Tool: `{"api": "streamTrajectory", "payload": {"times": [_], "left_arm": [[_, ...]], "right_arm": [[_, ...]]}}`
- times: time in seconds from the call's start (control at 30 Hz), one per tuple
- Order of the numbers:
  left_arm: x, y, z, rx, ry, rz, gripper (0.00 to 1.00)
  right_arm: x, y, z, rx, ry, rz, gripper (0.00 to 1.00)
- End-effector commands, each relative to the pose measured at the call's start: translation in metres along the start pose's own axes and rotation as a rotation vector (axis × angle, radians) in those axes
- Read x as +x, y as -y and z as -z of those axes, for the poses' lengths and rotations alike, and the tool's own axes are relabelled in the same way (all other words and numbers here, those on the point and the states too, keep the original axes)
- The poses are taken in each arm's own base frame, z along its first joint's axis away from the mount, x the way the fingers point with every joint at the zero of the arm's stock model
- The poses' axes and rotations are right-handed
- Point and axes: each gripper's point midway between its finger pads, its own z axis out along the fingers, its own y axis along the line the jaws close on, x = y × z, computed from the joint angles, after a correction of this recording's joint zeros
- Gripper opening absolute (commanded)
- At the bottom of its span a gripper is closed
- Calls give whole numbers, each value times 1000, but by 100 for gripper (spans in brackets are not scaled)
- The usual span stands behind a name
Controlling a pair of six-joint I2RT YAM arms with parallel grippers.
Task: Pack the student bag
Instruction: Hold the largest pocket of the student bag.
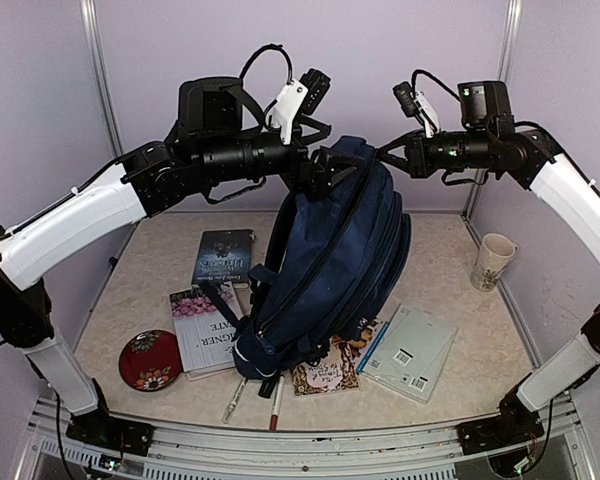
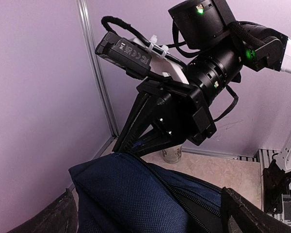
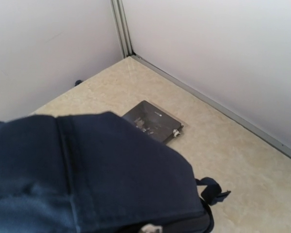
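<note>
There is one student bag (image 1: 330, 260), big and dark blue, made of soft woven cloth with zips. It is in the middle of the desk (image 1: 450, 250). Its bottom end rests close to the near edge, and its top is lifted up and leans toward the far edge. The left gripper (image 1: 325, 172) is at the bag's top, and its fingers (image 2: 63, 216) stand wide apart with the blue cloth between them. The right gripper (image 1: 385, 158) is at the top from the other side, and its fingers pinch together on the bag's top edge. There are five flat books. A dark book (image 1: 223, 255) lies left of the bag. A pink flower book (image 1: 202, 330) lies nearer the near edge with a bag strap across it. A small patterned book (image 1: 325, 375) peeks out from under the bag's bottom. A brown-orange book and then a pale blue-green book (image 1: 415, 350) lie just beside it on the right. Two thin pens, a white pen (image 1: 235, 398) and a red pen (image 1: 276, 402), lie by the near edge. One round red plate (image 1: 150, 360) sits near the near left corner. One pale mug (image 1: 492, 262) stands upright by the right edge. The desk top is smooth and beige, like stone. Bare desk shows along the far edge and between the bag and the mug.
</note>
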Motion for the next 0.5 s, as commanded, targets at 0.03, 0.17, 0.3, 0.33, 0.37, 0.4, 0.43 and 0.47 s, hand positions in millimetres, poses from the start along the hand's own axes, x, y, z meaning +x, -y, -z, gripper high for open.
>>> {"api": "streamTrajectory", "payload": {"times": [0.03, 0.17, 0.3, 0.33, 0.37, 0.4, 0.43, 0.47], "left_arm": [[49, -12, -19, -71, -191, -65, 99], [48, -43, -10, -264, -209, -99, 86], [42, -42, -4, -272, -200, -141, 51], [43, -40, -5, -255, -200, -141, 39], [42, -38, -5, -242, -194, -138, 15], [40, -37, -6, -230, -182, -136, 3], [37, -36, -5, -224, -163, -136, 0], [31, -34, -4, -212, -136, -142, 0]], "right_arm": [[-46, -14, 17, -6, 128, 72, 0], [-56, -15, 23, 10, 141, 91, 0], [-67, -15, 29, 23, 165, 111, 0], [-70, -15, 31, 26, 172, 115, 0], [-72, -15, 32, 29, 177, 117, 0], [-74, -14, 33, 37, 182, 118, 0], [-77, -13, 34, 49, 188, 118, 0], [-80, -11, 36, 64, 198, 120, 0]]}}
